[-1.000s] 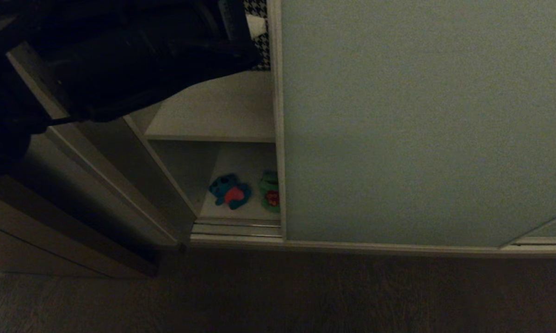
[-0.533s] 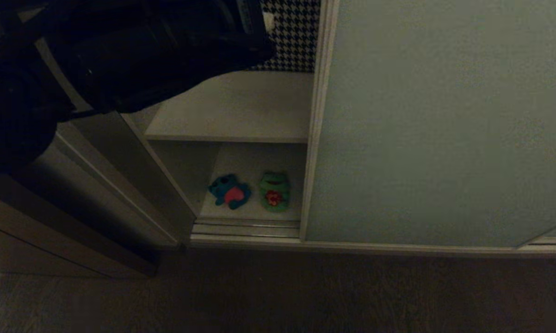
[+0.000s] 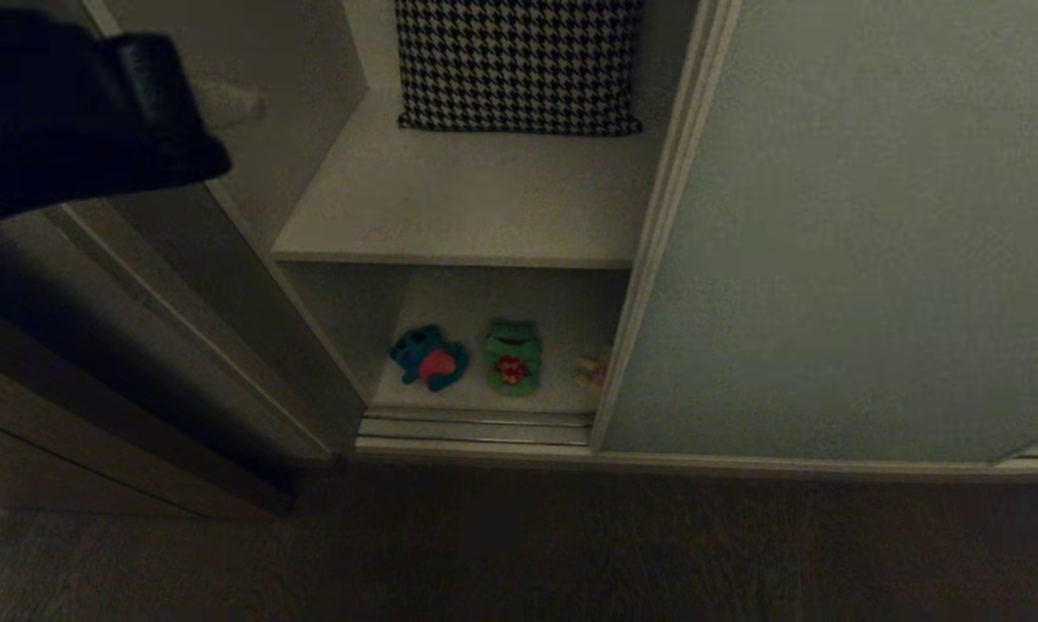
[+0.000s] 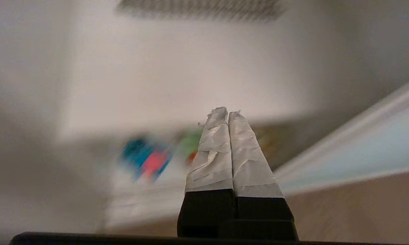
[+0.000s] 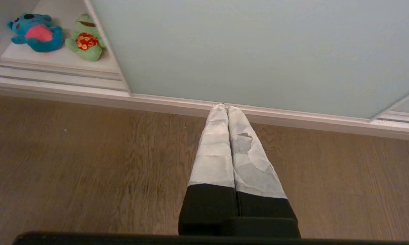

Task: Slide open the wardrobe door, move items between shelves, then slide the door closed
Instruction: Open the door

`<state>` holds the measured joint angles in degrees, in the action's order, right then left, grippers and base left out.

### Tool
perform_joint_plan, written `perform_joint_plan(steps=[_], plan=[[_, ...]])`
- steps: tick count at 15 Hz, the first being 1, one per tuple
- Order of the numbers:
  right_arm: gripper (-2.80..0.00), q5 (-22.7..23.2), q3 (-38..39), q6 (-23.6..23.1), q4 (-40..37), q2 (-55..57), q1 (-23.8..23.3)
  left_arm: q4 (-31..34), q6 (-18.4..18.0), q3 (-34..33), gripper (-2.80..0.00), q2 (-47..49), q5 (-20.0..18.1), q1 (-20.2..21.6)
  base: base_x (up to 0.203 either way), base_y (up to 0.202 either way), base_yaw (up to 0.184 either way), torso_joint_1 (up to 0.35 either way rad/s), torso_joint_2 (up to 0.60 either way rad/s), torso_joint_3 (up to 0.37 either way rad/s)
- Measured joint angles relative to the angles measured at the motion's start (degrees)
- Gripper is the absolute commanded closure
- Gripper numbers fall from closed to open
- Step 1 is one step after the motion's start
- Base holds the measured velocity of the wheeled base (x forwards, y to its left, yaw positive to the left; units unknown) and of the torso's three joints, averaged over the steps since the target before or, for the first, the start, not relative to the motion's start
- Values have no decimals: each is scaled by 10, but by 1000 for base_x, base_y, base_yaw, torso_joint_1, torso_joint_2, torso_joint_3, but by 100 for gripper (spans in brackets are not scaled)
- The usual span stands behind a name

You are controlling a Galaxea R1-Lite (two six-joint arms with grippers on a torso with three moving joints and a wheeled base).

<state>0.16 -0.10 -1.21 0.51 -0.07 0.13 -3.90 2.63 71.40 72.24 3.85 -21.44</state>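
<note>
Left gripper [image 4: 228,114] pressed closed and empty at ten o'clock, sliding wardrobe door [image 3: 847,233] hiding yellow toy [image 3: 590,373], houndstooth cloth [image 3: 519,65] at twelve.

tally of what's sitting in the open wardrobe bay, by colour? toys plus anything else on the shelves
Blue plush toy: 1
Green frog toy: 1
Yellow toy, half hidden by the sliding door: 1
Black-and-white houndstooth cloth, upper shelf: 1
Total: 4

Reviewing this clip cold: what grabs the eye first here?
The blue plush toy and green frog plush lie side by side on the lower shelf of the part-open wardrobe. A houndstooth cushion stands at the back of the upper shelf, beside the pale grey-green sliding door.
</note>
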Motion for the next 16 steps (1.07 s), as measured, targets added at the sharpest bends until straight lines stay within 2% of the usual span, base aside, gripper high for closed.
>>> perform_joint_plan(steps=[3, 7, 10, 12, 14, 16], plan=[[0, 0, 0, 0, 0, 0, 0, 46, -5, -155, 0, -146, -15, 74, 0, 0, 0, 0, 0, 0], [0, 0, 0, 0, 0, 0, 0, 108, -19, -379, 0, -368, -79, 176, 0, 0, 0, 0, 0, 0], [0, 0, 0, 0, 0, 0, 0, 101, -34, -541, 0, -497, -96, 222, 0, 0, 0, 0, 0, 0], [0, 0, 0, 0, 0, 0, 0, 58, -46, -618, 0, -545, -88, 229, 0, 0, 0, 0, 0, 0], [0, 0, 0, 0, 0, 0, 0, 13, -69, -677, 0, -590, -80, 219, 0, 0, 0, 0, 0, 0], [0, 0, 0, 0, 0, 0, 0, 34, -77, -697, 0, -649, -72, 214, 0, 0, 0, 0, 0, 0]])
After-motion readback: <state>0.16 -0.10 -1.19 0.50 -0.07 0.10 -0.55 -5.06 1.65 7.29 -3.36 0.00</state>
